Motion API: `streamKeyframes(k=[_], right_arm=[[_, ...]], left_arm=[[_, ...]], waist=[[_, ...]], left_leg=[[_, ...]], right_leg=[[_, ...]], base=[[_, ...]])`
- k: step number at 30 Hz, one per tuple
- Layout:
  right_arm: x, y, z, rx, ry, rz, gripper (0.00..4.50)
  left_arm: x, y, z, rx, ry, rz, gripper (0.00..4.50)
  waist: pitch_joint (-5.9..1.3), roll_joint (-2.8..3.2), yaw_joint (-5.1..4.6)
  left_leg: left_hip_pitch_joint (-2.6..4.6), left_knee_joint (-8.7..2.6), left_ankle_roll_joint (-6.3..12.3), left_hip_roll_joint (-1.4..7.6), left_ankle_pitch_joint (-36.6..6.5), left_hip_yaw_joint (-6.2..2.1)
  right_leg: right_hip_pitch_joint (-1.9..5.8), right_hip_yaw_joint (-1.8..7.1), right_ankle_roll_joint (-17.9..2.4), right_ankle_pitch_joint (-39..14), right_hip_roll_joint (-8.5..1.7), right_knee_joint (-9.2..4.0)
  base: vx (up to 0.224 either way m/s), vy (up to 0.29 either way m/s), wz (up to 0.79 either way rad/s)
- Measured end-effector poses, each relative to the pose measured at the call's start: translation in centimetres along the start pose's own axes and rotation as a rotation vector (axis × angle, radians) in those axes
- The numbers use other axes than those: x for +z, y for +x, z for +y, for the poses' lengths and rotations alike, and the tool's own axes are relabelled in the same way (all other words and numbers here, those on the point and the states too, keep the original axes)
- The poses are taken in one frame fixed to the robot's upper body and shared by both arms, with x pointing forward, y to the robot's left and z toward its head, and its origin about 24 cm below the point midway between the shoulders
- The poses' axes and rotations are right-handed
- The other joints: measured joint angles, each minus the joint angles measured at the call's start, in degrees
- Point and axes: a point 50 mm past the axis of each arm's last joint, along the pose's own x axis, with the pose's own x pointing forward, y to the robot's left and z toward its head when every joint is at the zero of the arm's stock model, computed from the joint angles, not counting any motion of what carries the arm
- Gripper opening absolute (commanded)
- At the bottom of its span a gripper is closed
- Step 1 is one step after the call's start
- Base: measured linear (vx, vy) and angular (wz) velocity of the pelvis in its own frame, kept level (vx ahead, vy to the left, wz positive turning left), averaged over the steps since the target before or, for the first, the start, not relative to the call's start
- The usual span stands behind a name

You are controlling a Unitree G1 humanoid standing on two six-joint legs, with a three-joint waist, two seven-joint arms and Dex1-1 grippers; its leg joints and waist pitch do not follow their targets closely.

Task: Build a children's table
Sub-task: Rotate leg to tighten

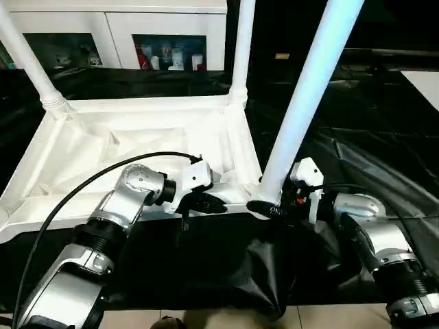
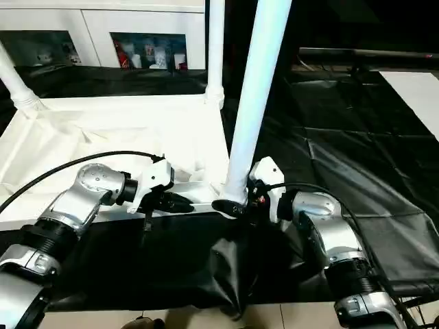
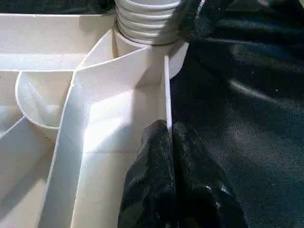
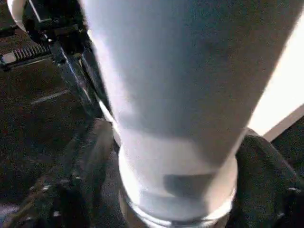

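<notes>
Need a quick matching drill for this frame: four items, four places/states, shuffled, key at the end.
Things:
1. left tool
2. right tool
3. tabletop
4. cabinet

Places or states:
A. behind the work table, with glass doors
B. lying underside up on the black sheet
C. shut on the tabletop's near rim
D. at the base of the near leg

Pairs: 1-C, 2-D, 3-B, 4-A
</notes>
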Motion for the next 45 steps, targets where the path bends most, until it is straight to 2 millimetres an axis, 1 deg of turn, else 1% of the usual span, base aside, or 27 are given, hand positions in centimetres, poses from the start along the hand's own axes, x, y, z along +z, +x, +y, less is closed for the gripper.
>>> streamKeyframes(k=[2,4,5,7,14,16,20,22,23,24,25,28,30,33,37,41,45], right_arm=[[0.0,0.0,0.0,-0.001,0.001,0.0,3.12],[-0.1,0.0,0.0,-0.002,0.002,0.0,3.06],[-0.1,0.0,0.0,-0.002,0.003,0.0,2.89],[-0.1,0.1,-0.1,-0.002,0.005,-0.001,2.79],[-0.3,0.4,-0.1,-0.01,0.015,-0.01,2.73],[-0.4,0.7,0.0,-0.035,0.026,-0.013,2.73],[-0.9,2.0,-0.1,-0.166,0.071,-0.034,2.72],[-1.1,2.3,-0.2,-0.223,0.092,-0.038,2.72],[-1.2,2.7,-0.1,-0.25,0.108,-0.043,2.72],[-1.3,3.4,-0.3,-0.327,0.14,-0.054,2.72],[-1.2,3.7,-0.6,-0.379,0.152,-0.057,2.72],[-0.9,4.8,-1.5,-0.559,0.206,-0.065,2.72],[-0.5,5.6,-2.2,-0.689,0.251,-0.06,2.72],[-0.1,6.4,-2.9,-0.821,0.297,-0.054,2.72],[0.0,6.9,-3.2,-0.888,0.322,-0.043,2.72],[0.2,7.2,-3.3,-0.886,0.323,-0.04,2.72],[0.3,7.2,-3.4,-0.864,0.327,-0.064,2.72]], left_arm=[[0.0,0.0,0.0,-0.001,0.0,0.0,0.0],[0.0,0.0,0.0,-0.003,0.0,0.0,0.0],[-0.1,0.0,0.0,-0.003,0.0,0.001,0.0],[-0.1,0.0,0.0,-0.003,-0.002,0.002,0.0],[-0.3,-0.1,0.1,0.006,-0.009,0.009,0.0],[-0.5,-0.1,0.1,0.021,-0.021,0.018,0.0],[-0.4,0.6,0.5,0.082,-0.068,0.027,0.0],[-0.5,1.0,0.6,0.108,-0.091,0.024,0.0],[-0.5,1.2,0.7,0.121,-0.108,0.026,0.0],[-0.3,1.8,1.0,0.157,-0.131,0.027,0.0],[0.0,2.0,1.3,0.181,-0.138,0.032,0.0],[0.8,3.6,1.8,0.265,-0.197,0.026,0.0],[1.6,4.9,2.1,0.332,-0.246,0.021,0.0],[2.4,6.3,2.2,0.391,-0.276,0.02,0.0],[2.7,6.8,2.3,0.416,-0.284,0.021,0.0],[2.6,6.7,2.4,0.422,-0.28,0.022,0.0],[2.3,6.2,2.6,0.433,-0.272,0.028,0.0]], waist=[[0.0,0.0,0.01],[0.0,0.0,0.02],[0.0,0.0,0.02],[0.0,0.0,0.02],[0.0,-0.01,-0.12],[-0.01,-0.01,-0.23],[-0.05,-0.02,-0.77],[-0.05,-0.04,-1.09],[-0.05,-0.04,-1.29],[-0.08,-0.1,-1.68],[-0.08,-0.12,-1.8],[-0.11,-0.1,-2.06],[-0.16,-0.17,-2.13],[-0.19,-0.25,-2.17],[-0.3,-0.43,-2.19],[-0.49,-0.73,-2.21],[-0.53,-0.78,-2.2]], left_leg=[[0.0,0.06,0.0,0.0,0.0,0.0],[0.0,0.1,0.0,0.01,0.0,0.0],[0.0,0.14,0.01,0.01,0.0,-0.01],[0.0,0.26,0.01,0.03,0.0,-0.02],[0.04,0.51,0.0,0.06,0.0,-0.03],[0.18,0.51,-0.01,0.07,0.0,-0.03],[0.47,0.54,-0.24,0.05,-0.1,-0.03],[0.91,0.52,-0.25,0.04,-0.1,-0.03],[1.18,0.45,-0.26,0.03,-0.1,-0.03],[1.37,0.43,-0.27,0.01,-0.1,-0.04],[1.34,0.42,-0.28,0.0,-0.1,-0.05],[1.26,0.12,-0.32,-0.1,-0.1,-0.04],[1.28,0.19,-0.31,-0.27,-0.1,0.0],[1.28,0.15,-0.3,-0.53,-0.1,0.03],[1.25,0.0,-0.28,-0.73,-0.1,0.03],[1.25,-0.12,-0.27,-0.74,-0.1,0.01],[1.28,-0.24,-0.28,-0.72,-0.1,0.0]], right_leg=[[0.0,0.01,0.0,0.0,0.0,0.06],[-0.01,0.02,0.0,0.0,0.0,0.13],[-0.01,0.03,0.0,0.0,0.0,0.16],[-0.01,0.02,0.0,0.0,0.0,0.25],[0.0,0.08,0.0,0.0,0.0,0.53],[0.09,0.1,0.0,0.0,0.0,0.58],[0.33,0.15,-0.2,0.1,0.0,0.63],[0.76,0.15,-0.2,0.1,-0.02,0.47],[1.04,0.14,-0.2,0.1,-0.02,0.32],[1.21,0.14,-0.1,0.1,-0.04,0.23],[1.19,0.14,0.1,-0.1,-0.07,0.14],[1.19,0.14,0.0,0.0,-0.1,-0.5],[1.2,0.18,-0.4,0.3,-0.26,-0.49],[1.2,0.12,-0.5,0.3,-0.56,-0.5],[1.18,0.12,-0.4,0.3,-0.72,-0.5],[1.14,0.05,-0.2,0.6,-0.75,-0.5],[1.12,-0.03,-0.2,0.5,-0.74,-0.49]], base=[[0.0,0.0,0.0],[0.0,0.0,0.0],[0.0,0.0,0.0],[0.0,0.0,0.0],[0.0,0.0,0.0],[0.0,0.0,0.0],[0.0,0.0,0.0],[0.0,0.0,0.0],[0.0,0.0,0.0],[0.0,0.0,0.0],[0.0,0.0,0.0],[0.0,0.0,0.0],[0.0,0.0,0.0],[0.0,0.0,0.0],[0.0,0.0,0.0],[0.0,0.0,0.0],[0.0,0.0,0.0]])
